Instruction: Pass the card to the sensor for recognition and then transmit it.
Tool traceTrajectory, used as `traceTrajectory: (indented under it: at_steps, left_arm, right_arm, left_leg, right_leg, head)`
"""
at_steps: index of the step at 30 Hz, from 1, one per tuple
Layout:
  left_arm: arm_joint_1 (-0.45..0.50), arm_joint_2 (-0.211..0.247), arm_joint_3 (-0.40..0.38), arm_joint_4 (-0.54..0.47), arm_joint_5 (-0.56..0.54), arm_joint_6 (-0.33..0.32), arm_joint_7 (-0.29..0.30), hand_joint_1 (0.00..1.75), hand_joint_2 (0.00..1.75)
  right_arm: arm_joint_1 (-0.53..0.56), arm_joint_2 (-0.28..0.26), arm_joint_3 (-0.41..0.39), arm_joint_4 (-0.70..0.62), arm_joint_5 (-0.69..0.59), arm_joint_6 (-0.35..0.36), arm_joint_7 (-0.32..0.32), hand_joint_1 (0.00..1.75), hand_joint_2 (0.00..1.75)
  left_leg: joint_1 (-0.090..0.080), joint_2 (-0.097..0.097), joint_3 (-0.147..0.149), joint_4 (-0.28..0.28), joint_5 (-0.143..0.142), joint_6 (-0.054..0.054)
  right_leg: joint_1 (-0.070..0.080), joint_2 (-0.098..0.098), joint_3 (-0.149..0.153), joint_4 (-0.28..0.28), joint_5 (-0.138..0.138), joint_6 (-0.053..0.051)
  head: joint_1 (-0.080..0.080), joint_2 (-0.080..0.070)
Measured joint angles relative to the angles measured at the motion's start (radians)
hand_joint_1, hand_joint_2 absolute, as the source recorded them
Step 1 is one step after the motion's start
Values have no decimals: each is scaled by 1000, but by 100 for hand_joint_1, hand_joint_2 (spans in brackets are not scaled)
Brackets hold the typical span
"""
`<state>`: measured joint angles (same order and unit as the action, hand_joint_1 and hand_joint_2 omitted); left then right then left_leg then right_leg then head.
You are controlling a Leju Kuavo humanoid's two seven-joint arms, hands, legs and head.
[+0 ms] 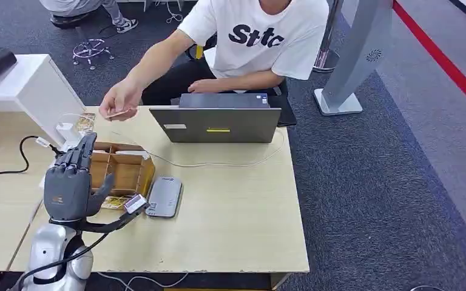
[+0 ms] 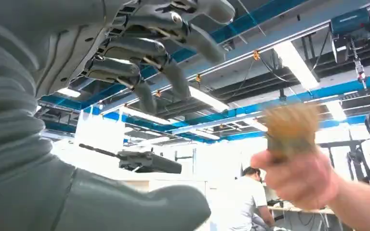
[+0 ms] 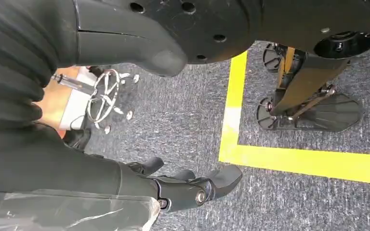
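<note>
Grey ribbed left hand (image 1: 70, 182) raised empty, fingers spread, beside grey flat sensor (image 1: 164, 196). Tan card (image 1: 120, 113) held by person's hand (image 1: 118, 100). Handover judged complete; withdrawal required next. Right hand (image 3: 192, 185) hung empty, fingers loosely curled.

Left wrist camera: the left hand (image 2: 139, 72) is raised, with a person's hand (image 2: 301, 175) holding the card (image 2: 291, 126) nearby.

The camera looks upward at a ceiling with blue beams (image 2: 279, 36) and strip lights (image 2: 296, 60). The left hand's fingers (image 2: 173, 33) are extended and spread, with nothing in them; the thick thumb (image 2: 139, 207) lies apart from them. The person's hand pinches the blurred, brownish card, well apart from the robot's fingers. Another person (image 2: 250, 195) sits in the background.
</note>
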<state>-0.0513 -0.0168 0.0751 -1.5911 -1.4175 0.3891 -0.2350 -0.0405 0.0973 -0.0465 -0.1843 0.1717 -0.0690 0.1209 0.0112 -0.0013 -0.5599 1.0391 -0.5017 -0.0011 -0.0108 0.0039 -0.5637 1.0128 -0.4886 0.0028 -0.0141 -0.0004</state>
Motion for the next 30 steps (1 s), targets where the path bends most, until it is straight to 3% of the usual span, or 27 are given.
traceTrajectory:
  at_steps: [7,12,20,24,30]
  left_arm:
    - [23,3,-1,3,-54,-7,-5,0,175]
    - [35,42,-20,48,-121,-38,48,0,175]
    - [41,89,-39,123,-124,-66,84,0,175]
    - [42,98,-53,148,-108,-70,77,0,175]
    - [42,87,-81,153,-76,-18,40,0,175]
  right_arm:
    - [0,0,-11,0,8,0,0,0,175]
    - [0,0,-23,0,18,7,-8,0,175]
    - [0,0,-31,0,34,16,-9,0,175]
    - [0,0,-39,0,40,16,-9,0,175]
    - [0,0,-49,0,45,13,-9,0,175]
  left_leg:
    - [0,0,0,0,0,0]
    - [0,0,0,0,0,0]
    - [0,0,0,0,0,0]
    - [0,0,0,0,0,0]
    - [0,0,0,0,0,0]
  right_leg:
    - [0,0,0,0,0,0]
    - [0,0,0,0,0,0]
    - [0,0,0,0,0,0]
    - [0,0,0,0,0,0]
    - [0,0,0,0,0,0]
  head:
    - [0,0]
    - [0,0]
    - [0,0]
    - [0,0]
    - [0,0]
